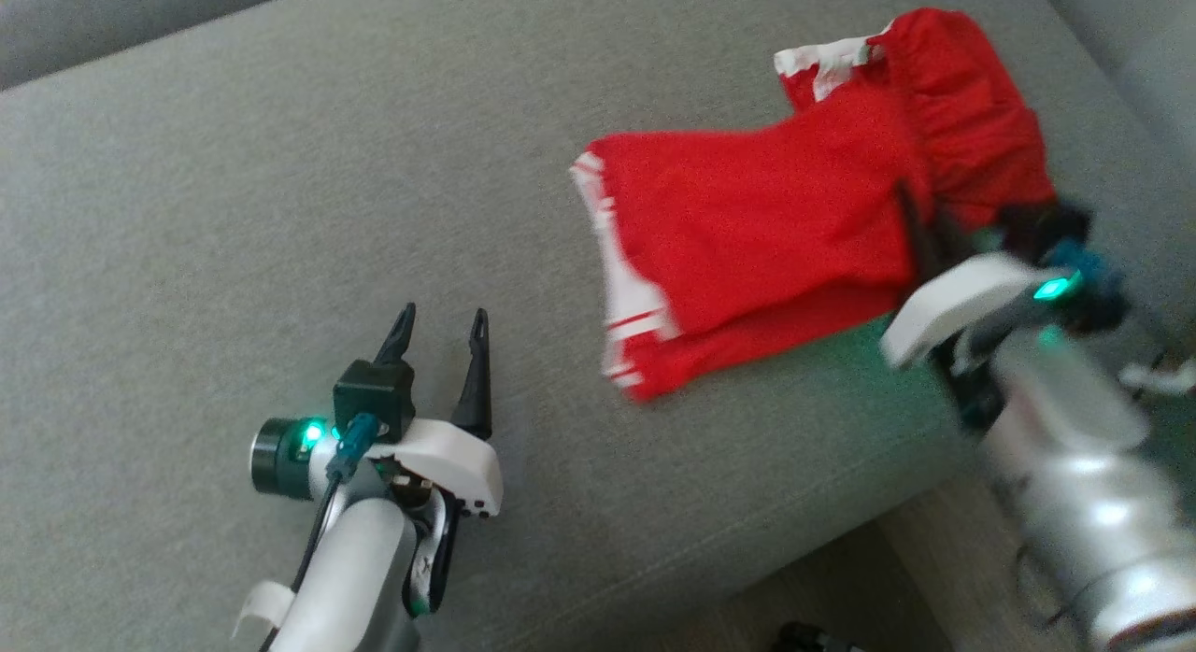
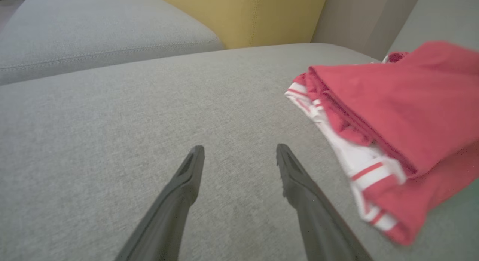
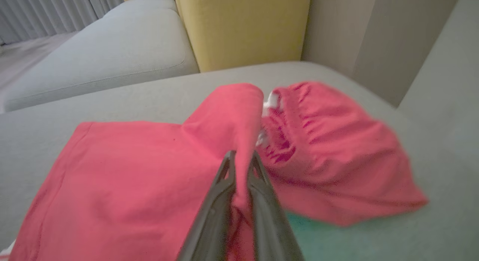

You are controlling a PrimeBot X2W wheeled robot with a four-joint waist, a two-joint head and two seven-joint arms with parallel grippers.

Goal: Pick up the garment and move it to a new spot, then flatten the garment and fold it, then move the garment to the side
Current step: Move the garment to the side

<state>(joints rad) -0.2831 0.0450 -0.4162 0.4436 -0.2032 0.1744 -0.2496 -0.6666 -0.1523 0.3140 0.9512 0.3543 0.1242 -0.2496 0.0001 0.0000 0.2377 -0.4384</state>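
The garment (image 1: 775, 232) is a pair of red shorts with white stripes at the hem, lying on the grey sofa seat at the right. My right gripper (image 3: 242, 158) is shut on a fold of the red cloth (image 3: 149, 171) near the gathered waistband (image 3: 329, 149), lifting it slightly. In the head view the right gripper (image 1: 920, 227) sits at the garment's right edge. My left gripper (image 1: 439, 330) hovers open over bare seat, well left of the shorts. The left wrist view shows its fingers (image 2: 187, 178) apart, with the striped hem (image 2: 359, 160) to the right.
The grey seat cushion (image 1: 280, 213) spreads wide to the left. Its front edge and the floor (image 1: 841, 587) lie at the lower right. A yellow cushion (image 3: 243, 25) and another grey seat (image 3: 104, 59) stand beyond. A grey backrest (image 3: 449, 85) rises at the right.
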